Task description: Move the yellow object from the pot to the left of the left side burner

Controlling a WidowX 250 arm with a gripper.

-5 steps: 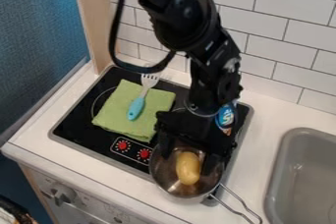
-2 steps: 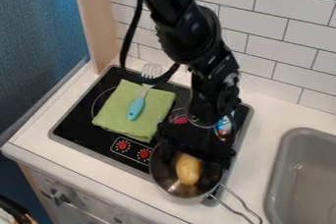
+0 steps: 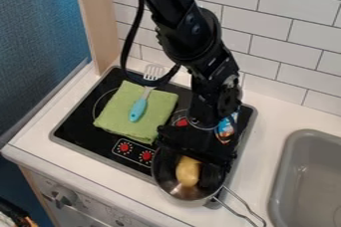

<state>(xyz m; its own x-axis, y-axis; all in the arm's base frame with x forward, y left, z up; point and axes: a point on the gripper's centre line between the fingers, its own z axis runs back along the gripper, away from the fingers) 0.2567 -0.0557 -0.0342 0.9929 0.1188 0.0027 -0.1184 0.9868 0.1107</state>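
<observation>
The black gripper [image 3: 193,154] hangs down over the upper part of the metal pot [image 3: 183,193], at the front right of the stove. Inside the pot lies the yellow object [image 3: 188,172], its top end partly covered by the gripper. On the left side of the stove, a folded green cloth [image 3: 123,116] covers much of the left burner [image 3: 98,102].
A fork with a turquoise handle [image 3: 138,110] rests on the cloth. Behind the gripper are a colourful item [image 3: 227,128] and something red [image 3: 181,122]. The pot's wire handle [image 3: 241,209] points front right, towards the grey sink [image 3: 285,171].
The gripper has shifted slightly down in the view. The yellow object has moved a little left inside the pot, and more of its top end is covered.
</observation>
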